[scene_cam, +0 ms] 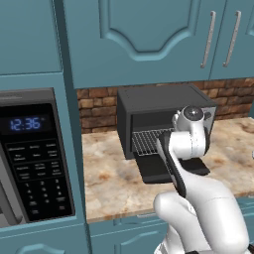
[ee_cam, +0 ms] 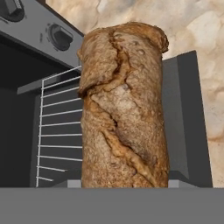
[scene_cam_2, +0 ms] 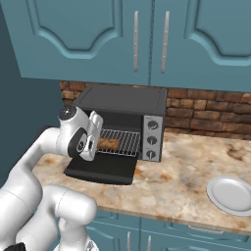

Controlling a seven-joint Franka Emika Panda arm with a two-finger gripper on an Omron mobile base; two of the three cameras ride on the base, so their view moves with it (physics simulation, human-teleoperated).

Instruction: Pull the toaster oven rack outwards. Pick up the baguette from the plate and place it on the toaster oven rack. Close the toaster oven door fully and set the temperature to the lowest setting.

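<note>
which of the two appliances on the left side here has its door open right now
The toaster oven on the counter: its door lies folded down flat, with the rack showing. The microwave with the blue clock is shut.

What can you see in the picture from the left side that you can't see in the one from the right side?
The left base view alone has the microwave with its blue clock. The right base view alone has the empty white plate, the toaster oven's three knobs and the baguette over the rack. Both share the toaster oven, its door folded down flat on the counter, the wire rack pulled out, the brick wall and the blue cupboards.
</note>
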